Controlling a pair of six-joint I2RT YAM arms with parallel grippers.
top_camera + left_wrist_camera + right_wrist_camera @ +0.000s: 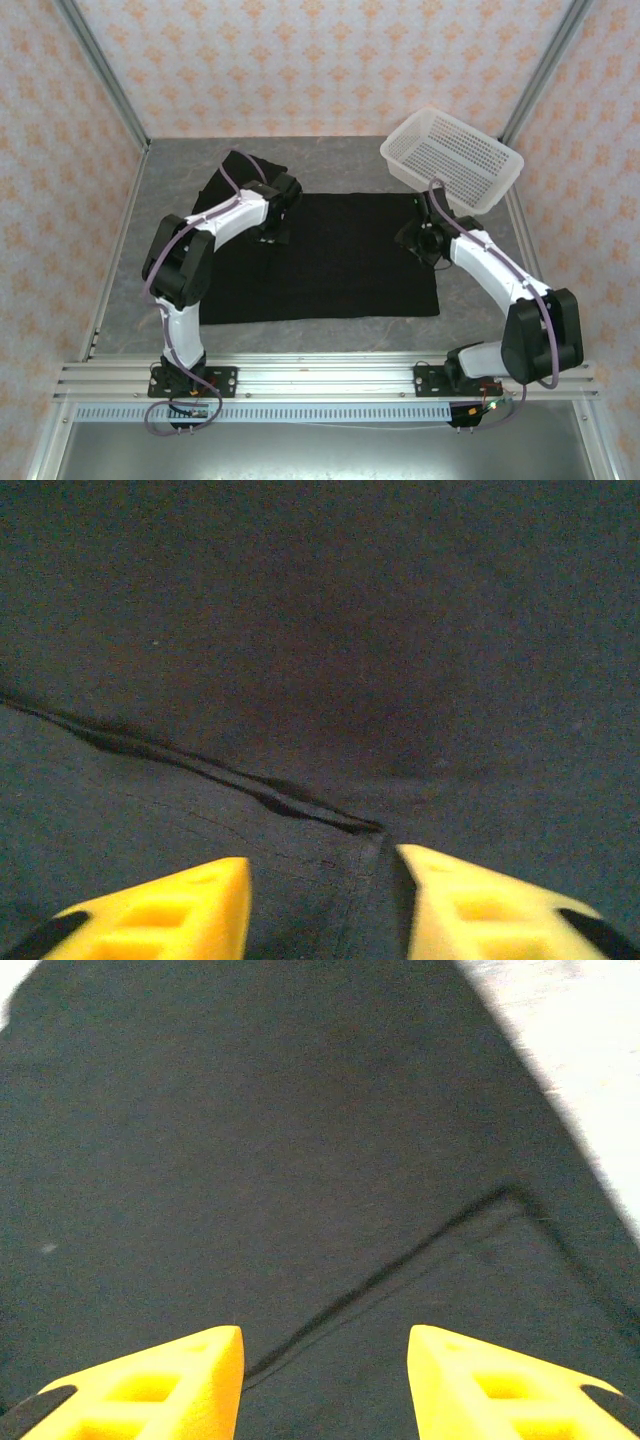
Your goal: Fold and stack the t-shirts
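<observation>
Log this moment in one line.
t-shirt: partly folded | left claw: open over fabric | right claw: open over fabric | basket: back right

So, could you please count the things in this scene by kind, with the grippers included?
Black t-shirt: 1
White basket: 1
Grippers: 2 (left gripper, right gripper)
Total: 4
</observation>
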